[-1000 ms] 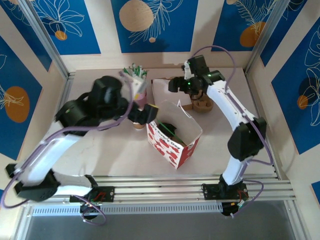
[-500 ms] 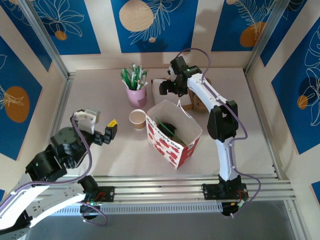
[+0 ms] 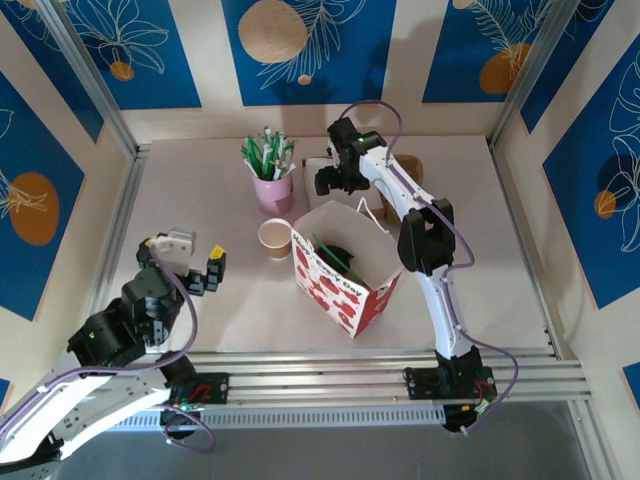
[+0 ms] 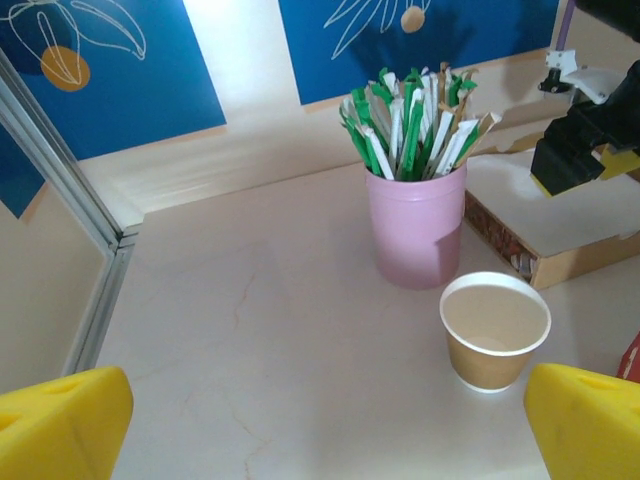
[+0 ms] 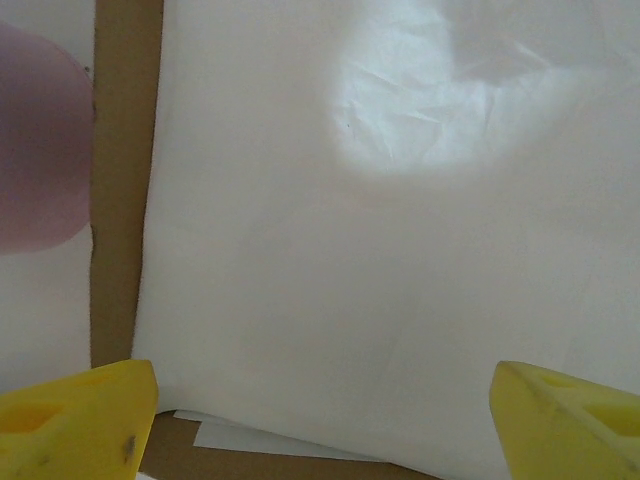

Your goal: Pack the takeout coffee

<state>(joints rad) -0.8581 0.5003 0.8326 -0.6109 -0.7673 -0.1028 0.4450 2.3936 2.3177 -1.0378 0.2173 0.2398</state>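
On the left, toward the near edge of the table (image 3: 200, 190): the left gripper (image 3: 195, 262). Hangs above bare tabletop with its yellow fingers (image 4: 60, 425) spread as wide as they go. Grips nothing.

Further right, about mid-table and just beside the bag's left side: the kraft paper cup (image 3: 275, 238). Stands upright, open and lidless, white rim and pale inside showing in the left wrist view (image 4: 495, 330).

Just behind it, toward the far edge: a pink cup (image 3: 274, 190) packed with green-and-white sticks (image 3: 268, 153). Close to the paper cup, not touching it.

Right of the paper cup: a red-and-white paper bag (image 3: 345, 270), mouth open, something dark lying inside, too hidden to name.

Behind the bag, near the far edge: a flat cardboard box (image 3: 312, 165) lined with a white sheet (image 5: 380, 200). Above that sheet: the right gripper (image 3: 335, 180), yellow fingers (image 5: 75, 415) set far apart, nothing between them. Not touching the sheet.

Beyond the right arm: part of a brown pulp carrier (image 3: 413, 166).
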